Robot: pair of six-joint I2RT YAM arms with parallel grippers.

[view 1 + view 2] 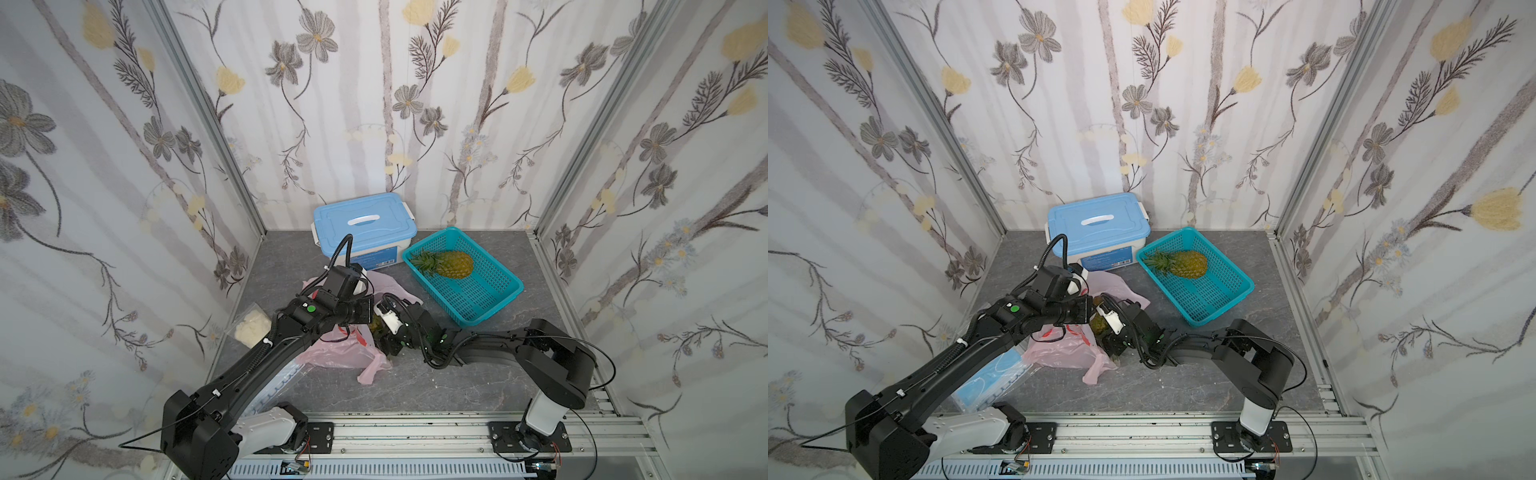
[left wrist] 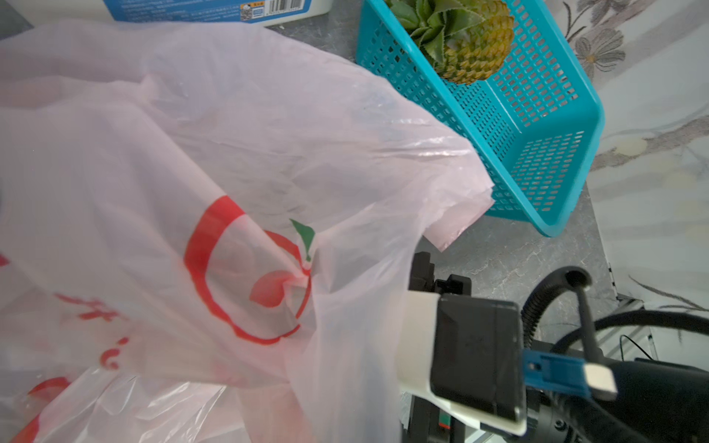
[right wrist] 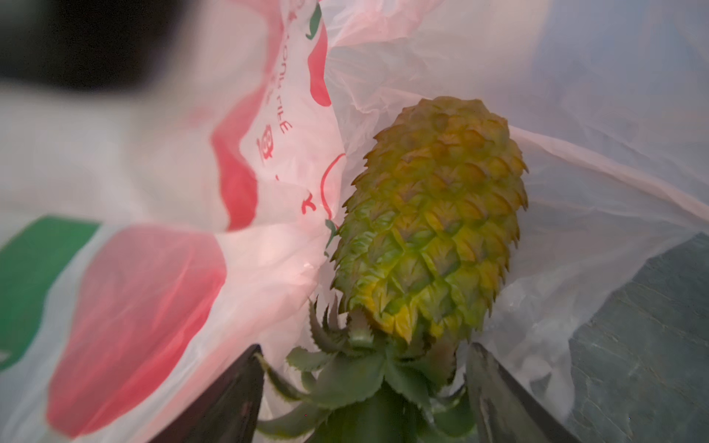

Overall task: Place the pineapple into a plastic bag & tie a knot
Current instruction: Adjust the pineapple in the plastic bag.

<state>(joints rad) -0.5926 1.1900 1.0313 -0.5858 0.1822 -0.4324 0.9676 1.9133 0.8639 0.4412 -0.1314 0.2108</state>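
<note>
The pink plastic bag lies crumpled mid-table, its printed film filling the left wrist view. My left gripper is shut on the bag's upper edge and holds it up; its jaws are hidden behind the film. A pineapple lies inside the bag, base first. My right gripper reaches into the bag mouth, jaws open wide on either side of the green crown. A second pineapple lies in the basket. No knot is in view.
The teal basket stands at the right rear, close to the bag. A blue lidded box sits against the back wall. A packet of white lumps and a packet of blue masks lie by the left wall.
</note>
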